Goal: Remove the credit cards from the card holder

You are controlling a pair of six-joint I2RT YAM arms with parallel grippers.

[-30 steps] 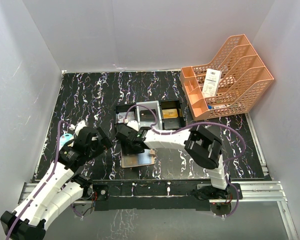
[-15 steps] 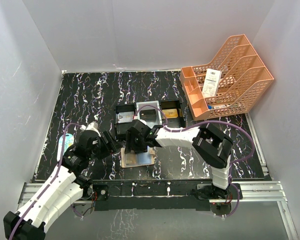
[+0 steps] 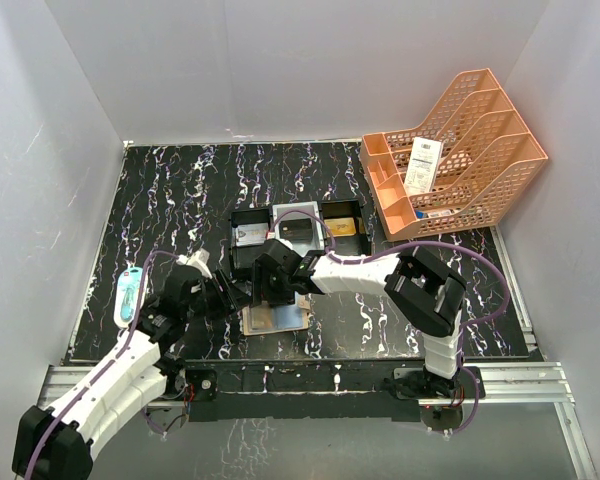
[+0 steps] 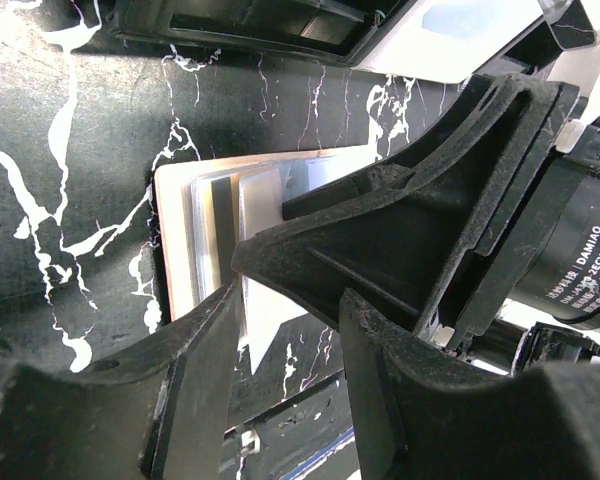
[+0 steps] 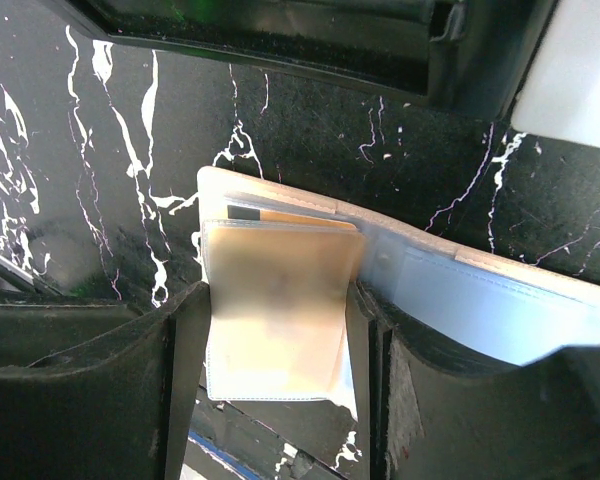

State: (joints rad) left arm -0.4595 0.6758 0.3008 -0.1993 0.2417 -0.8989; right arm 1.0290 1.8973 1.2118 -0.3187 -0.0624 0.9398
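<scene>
arms: two; both grippers meet over one tan folding leather-like card holder, which lies open on the black white-veined table.
right gripper: jaws about half-wide, closed on the two side edges of one clear pocket leaf of the card holder; the leaf fills the gap from finger to finger.
credit cards at right jaws: two counted; one gold, inside the held leaf; one with a dark stripe, just beyond the fingertips, behind that leaf.
left gripper: jaws parted to a moderate gap, nothing clamped; one pale corner of the card holder lies between them, against one finger, with bare table beside the other.
slots: pale bluish, extending right of the right jaws.
tray: one, three compartments, the outer two black, the middle one whitish, just beyond both pairs of jaws; three cards counted, one per compartment: silvery, black, gold.
rack: one, orange plastic, well apart, beyond and right of the right jaws; one white paper receipt stands in it.
oblong item: one, pale blue, left of the left jaws.
</scene>
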